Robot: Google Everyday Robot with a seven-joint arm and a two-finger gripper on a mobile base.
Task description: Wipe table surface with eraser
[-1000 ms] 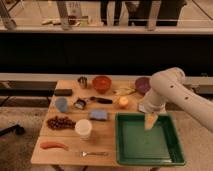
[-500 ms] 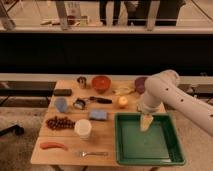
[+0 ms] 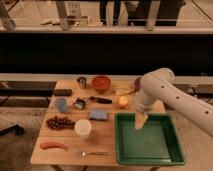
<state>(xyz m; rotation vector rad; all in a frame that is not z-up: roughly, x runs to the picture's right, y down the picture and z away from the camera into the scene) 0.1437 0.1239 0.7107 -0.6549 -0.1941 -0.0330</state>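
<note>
Currently, hand (image 3: 141,121): is drifting left over the green tray (image 3: 172,152); cannot tell its grip
eraser (image 3: 63,92): is lying ungrasped, well apart across the worktop (image 3: 105,135)

A white robot arm (image 3: 165,92) reaches in from the right of the frame. Its pale gripper (image 3: 141,121) hangs over the upper part of the green plastic tray (image 3: 150,146) at lower right. The small flat black rectangular eraser (image 3: 63,92) lies well apart from it, near the upper left edge of the light tan wooden table surface (image 3: 107,134), above a blue cup (image 3: 61,104).
</note>
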